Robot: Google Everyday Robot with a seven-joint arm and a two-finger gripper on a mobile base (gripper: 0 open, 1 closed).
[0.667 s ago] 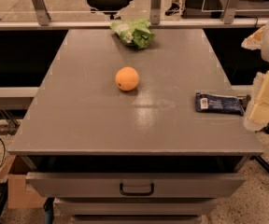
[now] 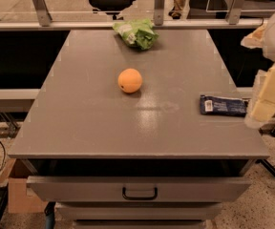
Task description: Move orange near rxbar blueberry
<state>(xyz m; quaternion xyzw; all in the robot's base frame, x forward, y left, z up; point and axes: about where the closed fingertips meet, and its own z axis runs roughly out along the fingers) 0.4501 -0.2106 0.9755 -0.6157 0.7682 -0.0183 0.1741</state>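
Only a slight gripper shift: orange [image 2: 130,80] central; rxbar blueberry [image 2: 222,105] right; jaws just beside it, open-or-closed unclear.

We can read no words, brands or numbers anywhere. The rxbar blueberry [image 2: 222,105] lies just left of the gripper [image 2: 260,109], at the right edge of the table [image 2: 94,123]. It carries a small white label patch on its end away from the gripper, but we cannot make out the print. The green bag [image 2: 136,33], well apart from the gripper, shows pale markings that are likewise unreadable.
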